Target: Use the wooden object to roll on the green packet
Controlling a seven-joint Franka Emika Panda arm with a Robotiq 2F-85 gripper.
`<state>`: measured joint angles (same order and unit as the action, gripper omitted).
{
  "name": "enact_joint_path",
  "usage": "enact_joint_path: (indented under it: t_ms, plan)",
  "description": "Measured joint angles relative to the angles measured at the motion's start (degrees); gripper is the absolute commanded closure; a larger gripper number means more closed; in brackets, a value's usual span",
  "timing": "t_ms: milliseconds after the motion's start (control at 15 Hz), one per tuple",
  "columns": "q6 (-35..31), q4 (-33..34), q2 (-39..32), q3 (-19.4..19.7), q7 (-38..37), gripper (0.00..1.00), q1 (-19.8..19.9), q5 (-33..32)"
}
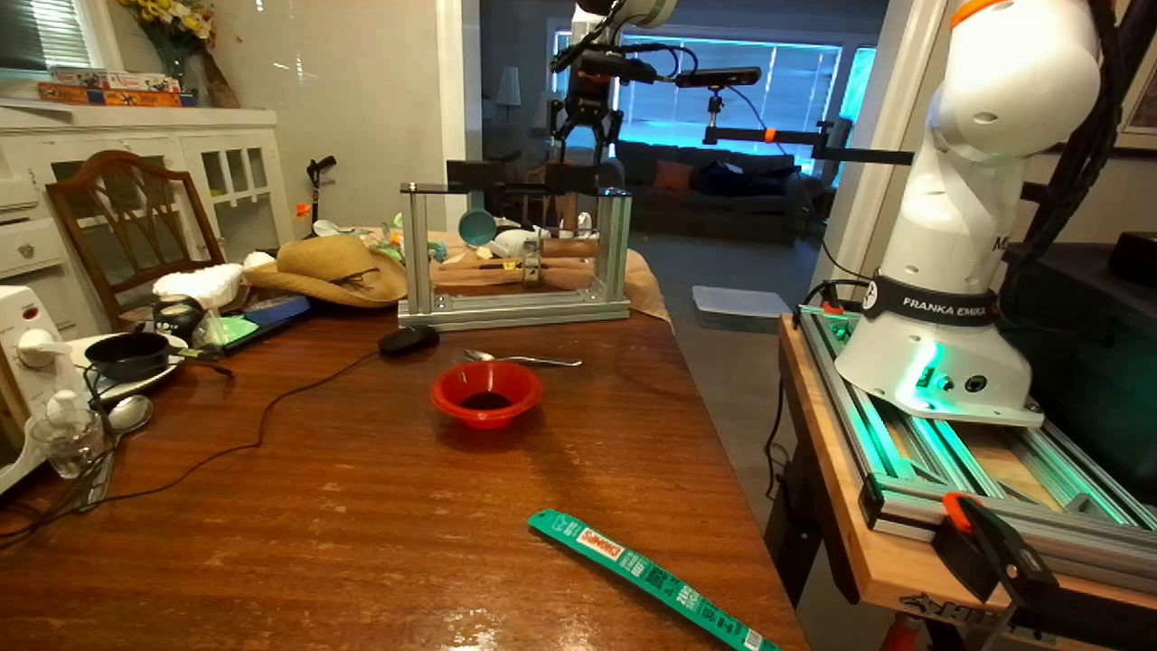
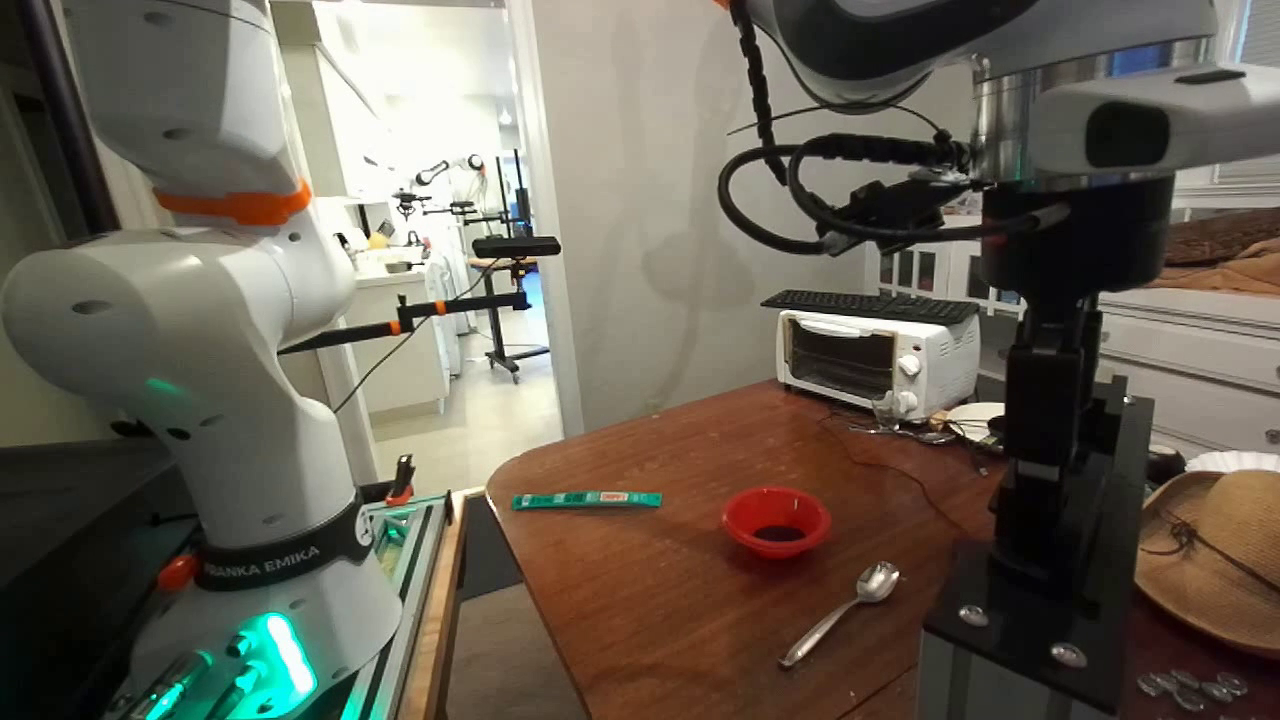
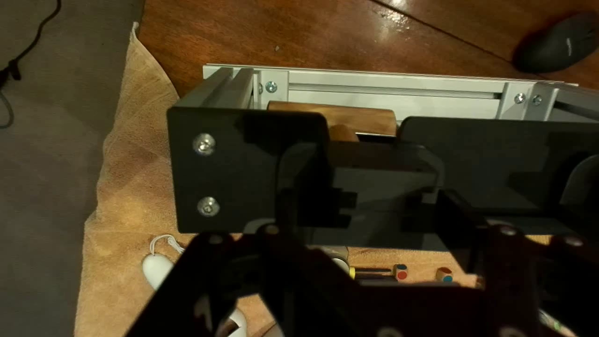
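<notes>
Your hand [image 1: 581, 155] hangs over the metal frame [image 1: 515, 312] and points straight down. Its two fingers stand apart, and in an exterior view you can see a gap between them. Right under the tips there is a black block [image 1: 577, 178] at the top of the frame. You can't tell if the tips touch it, because it is very dark there in the wrist view.

The wooden object [image 3: 332, 113] is inside the frame, lower than the black plates [image 3: 248, 196] on top. In the wrist view you see its round brown roll lying along the frame, and the plates hide some of it. A blue-green scoop [image 1: 476, 226] shows beside it in an exterior view.

The green packet [image 2: 587, 499] lies flat on the brown worktop [image 1: 343, 506], near the edge and well apart from your hand. A red bowl [image 1: 486, 416], dark inside, stands upright between the packet and the frame. A shiny spoon [image 2: 862, 596] lies near the bowl, on the side toward the frame.

A black mouse [image 1: 409, 341] sits close to the frame, and a straw hat [image 1: 330, 258] is beside it too. You can also see a white oven [image 2: 935, 350] with a black keyboard [image 2: 870, 305] on top.
</notes>
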<state>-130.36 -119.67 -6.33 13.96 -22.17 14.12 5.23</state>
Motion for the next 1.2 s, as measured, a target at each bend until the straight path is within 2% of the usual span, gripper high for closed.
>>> enact_joint_path:
  t_ms: [133, 600, 800, 1200]
  plan:
    - [0.0, -0.55, 0.41, -0.11, -0.66, 0.18, -0.04, 0.05]
    - [-0.02, -0.62, 0.43, -0.18, -2.82, 0.24, -0.26, 0.78]
    - [-0.06, -0.59, 0.35, -0.18, -4.07, 0.22, -0.36, 0.78]
    - [-0.09, -0.3, 0.08, -0.16, -4.46, 0.24, -0.4, 0.57]
